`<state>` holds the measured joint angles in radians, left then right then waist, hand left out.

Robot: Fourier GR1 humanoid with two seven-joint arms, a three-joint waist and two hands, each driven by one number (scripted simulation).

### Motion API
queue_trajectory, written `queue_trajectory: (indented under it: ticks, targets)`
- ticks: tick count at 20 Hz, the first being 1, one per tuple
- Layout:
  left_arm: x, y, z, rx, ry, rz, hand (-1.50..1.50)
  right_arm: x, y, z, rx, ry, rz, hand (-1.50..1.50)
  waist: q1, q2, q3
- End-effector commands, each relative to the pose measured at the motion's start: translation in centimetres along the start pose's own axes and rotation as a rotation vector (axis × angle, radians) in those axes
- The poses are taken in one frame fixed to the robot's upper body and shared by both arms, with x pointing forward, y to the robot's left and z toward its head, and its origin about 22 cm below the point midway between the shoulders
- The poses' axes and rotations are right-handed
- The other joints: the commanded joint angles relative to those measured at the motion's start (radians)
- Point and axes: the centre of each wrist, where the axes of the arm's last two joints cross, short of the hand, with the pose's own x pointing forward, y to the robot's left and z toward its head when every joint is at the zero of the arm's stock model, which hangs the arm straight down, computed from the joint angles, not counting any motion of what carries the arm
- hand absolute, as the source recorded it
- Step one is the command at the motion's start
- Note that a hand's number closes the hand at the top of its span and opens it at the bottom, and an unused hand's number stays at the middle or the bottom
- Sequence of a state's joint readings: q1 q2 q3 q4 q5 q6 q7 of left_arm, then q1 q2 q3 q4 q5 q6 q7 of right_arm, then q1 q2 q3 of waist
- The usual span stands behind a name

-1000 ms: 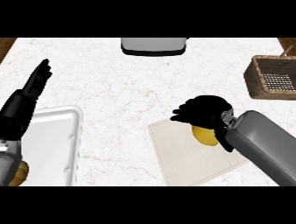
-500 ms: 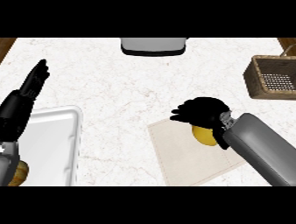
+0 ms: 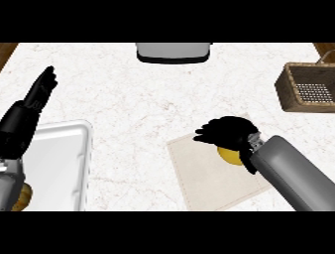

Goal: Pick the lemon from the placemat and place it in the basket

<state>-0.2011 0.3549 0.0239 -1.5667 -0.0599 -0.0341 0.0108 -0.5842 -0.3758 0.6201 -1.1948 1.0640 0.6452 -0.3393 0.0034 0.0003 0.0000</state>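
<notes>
Nearest the robot, on the right, the placemat (image 3: 213,184) lies on the counter (image 3: 148,109), with the lemon (image 3: 231,158) on its far half. Over it arches the right hand (image 3: 227,133), fingers still held out to the left past the fruit, and only the near yellow part shows below the palm. This looks like the reach just before the grasp. It would go best if the fingers close under the lemon's widest part first, then rise straight up so the mat is not dragged, and only then swing away to the right. At the left, the left hand (image 3: 24,121) rests with its fingers straight and pointing up, over the left edge of the white tray (image 3: 68,163), where a brown item shows under the wrist. Farther off, at the right edge, the basket (image 3: 291,96) stands well apart from the lemon, its handle raised and its mesh bottom showing, with nothing in it. Farthest, a grey container (image 3: 174,52) sits at the counter's back edge, and what it holds cannot be told
</notes>
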Motion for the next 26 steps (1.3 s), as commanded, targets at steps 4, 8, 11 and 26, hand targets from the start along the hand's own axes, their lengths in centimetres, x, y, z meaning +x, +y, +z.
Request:
queue_trajectory:
  ticks: [4,8,11,26]
  targets:
    - [2.3,-0.4,1.2,0.012,0.006,0.014,0.00,-0.9,3.5,0.9,0.027,0.020,0.002,-1.50,0.001,-0.002,0.000]
    - [-0.4,0.4,-0.6,0.005,0.006,-0.004,0.00,-1.3,1.2,-0.3,0.019,0.038,-0.021,-1.50,-0.001,0.000,0.000]
    - [-2.0,0.2,0.2,-0.006,0.005,-0.011,0.00,-2.9,1.9,-0.2,0.013,0.048,-0.008,-1.50,0.000,0.001,0.000]
    - [0.2,-1.6,0.3,0.004,-0.001,0.006,0.00,-1.8,4.8,-4.8,0.006,-0.017,0.031,1.50,0.008,0.002,0.000]
